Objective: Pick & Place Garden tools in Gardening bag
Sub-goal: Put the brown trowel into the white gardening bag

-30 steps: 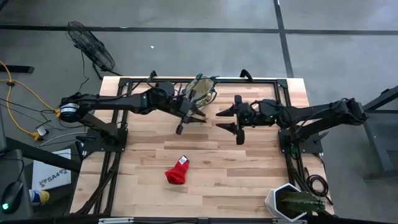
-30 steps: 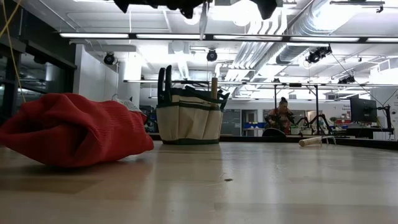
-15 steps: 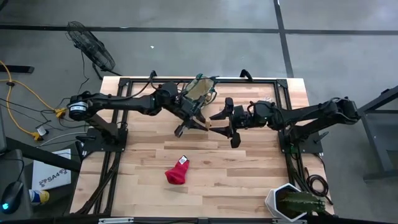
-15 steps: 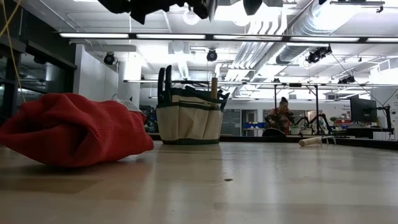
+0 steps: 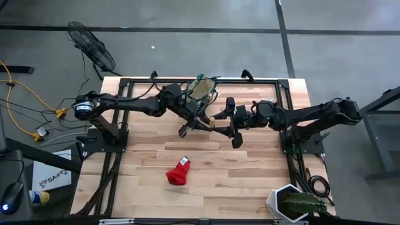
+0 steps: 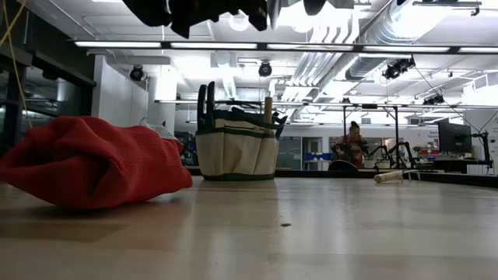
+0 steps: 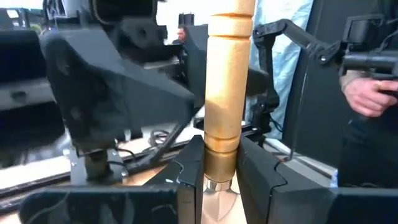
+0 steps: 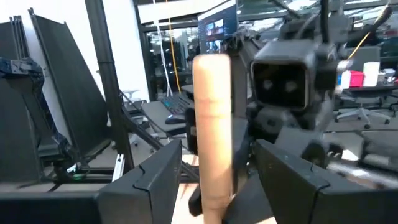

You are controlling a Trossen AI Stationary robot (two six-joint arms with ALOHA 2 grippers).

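High over the table's middle, my left gripper (image 5: pixel 200 120) is shut on a wooden-handled garden tool (image 7: pixel 227 93). The handle points up in front of my right gripper (image 5: pixel 224 123), which is open. Its two fingers (image 8: pixel 155 177) stand on either side of the handle's free end (image 8: pixel 211 118), with gaps showing. The tool's metal head is mostly hidden below my left fingers. The gardening bag (image 5: pixel 203 89) stands upright on its base at the far middle, with tool handles sticking out of it (image 6: pixel 236 148). A red fabric piece (image 5: pixel 178 172) lies on the near part of the table. My left gripper pinches the tool between its two fingers (image 7: pixel 189 183) at the brass collar (image 7: pixel 221 163), where the wooden handle meets the metal. The fingers lie level and across the handle, which stands upright and rises above them. The tool is lifted clear of the table.
A spiky green plant in a white pot (image 5: pixel 294 205) stands at the near right corner. Another wooden-handled piece (image 6: pixel 389 176) lies on the table's right side. Black frame rails (image 5: pixel 119 144) edge the table. A person's hand (image 7: pixel 367 93) shows beyond the table.
My left gripper has carried the tool toward the table's right and rolled, so the handle now points up. My right gripper has moved toward the table's left, and its open fingers now stand around the handle's end.
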